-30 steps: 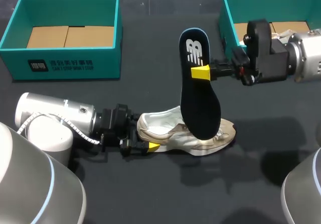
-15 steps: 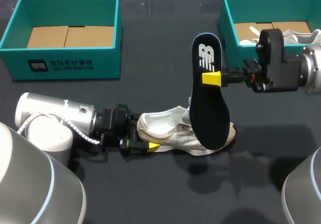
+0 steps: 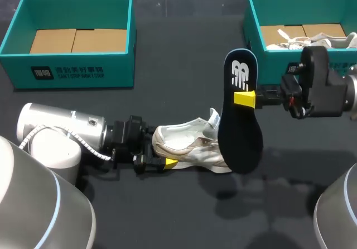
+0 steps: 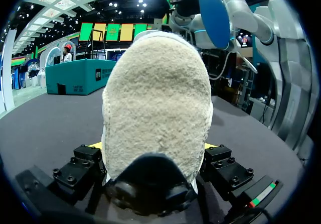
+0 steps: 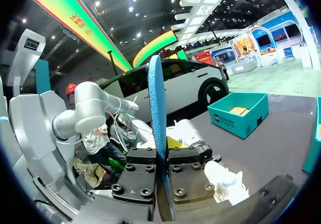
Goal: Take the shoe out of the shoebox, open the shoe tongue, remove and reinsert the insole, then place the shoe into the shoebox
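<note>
Head view: right gripper clamps the insole aloft (probably for reinserting); left gripper grips the shoe heel from 2 sides, steadying it.

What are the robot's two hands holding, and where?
Right gripper pinches the insole near its upper end; left gripper clamps the shoe by its heel.

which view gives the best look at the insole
Head view: the insole shows whole, held by the right gripper. The right wrist view shows only its thin blue edge; the left wrist view, a blue patch beyond the shoe.
</note>
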Robot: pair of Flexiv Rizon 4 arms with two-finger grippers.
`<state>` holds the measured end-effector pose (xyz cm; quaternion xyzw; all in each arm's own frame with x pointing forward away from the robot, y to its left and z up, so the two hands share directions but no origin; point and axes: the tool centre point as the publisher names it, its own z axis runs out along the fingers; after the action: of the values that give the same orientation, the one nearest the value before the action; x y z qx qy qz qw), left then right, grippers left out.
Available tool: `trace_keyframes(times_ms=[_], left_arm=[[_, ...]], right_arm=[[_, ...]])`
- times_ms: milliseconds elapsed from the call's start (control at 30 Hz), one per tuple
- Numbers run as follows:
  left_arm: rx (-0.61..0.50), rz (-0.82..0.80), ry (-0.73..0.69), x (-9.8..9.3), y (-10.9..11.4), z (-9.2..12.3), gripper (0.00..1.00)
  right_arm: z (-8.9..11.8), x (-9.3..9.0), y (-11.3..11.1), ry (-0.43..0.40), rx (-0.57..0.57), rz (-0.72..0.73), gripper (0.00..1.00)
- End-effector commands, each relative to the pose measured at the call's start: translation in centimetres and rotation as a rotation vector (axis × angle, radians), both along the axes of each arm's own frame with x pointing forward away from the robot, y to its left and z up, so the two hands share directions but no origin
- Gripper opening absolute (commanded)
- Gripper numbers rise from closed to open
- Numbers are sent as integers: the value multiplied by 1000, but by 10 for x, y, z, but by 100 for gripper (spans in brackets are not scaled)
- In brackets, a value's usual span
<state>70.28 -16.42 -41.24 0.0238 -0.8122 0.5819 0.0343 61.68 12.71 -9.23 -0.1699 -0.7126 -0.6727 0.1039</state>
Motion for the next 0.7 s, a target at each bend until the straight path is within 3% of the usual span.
trace_keyframes(times_ms=[33,700], left_arm=[[1,2,0,-3,-1,-5,0],[1,2,0,-3,-1,-5,0]], right_arm=[[0,-8,0,-1,-1,-16,0],[-5,-18,7,-3,19,3,0]])
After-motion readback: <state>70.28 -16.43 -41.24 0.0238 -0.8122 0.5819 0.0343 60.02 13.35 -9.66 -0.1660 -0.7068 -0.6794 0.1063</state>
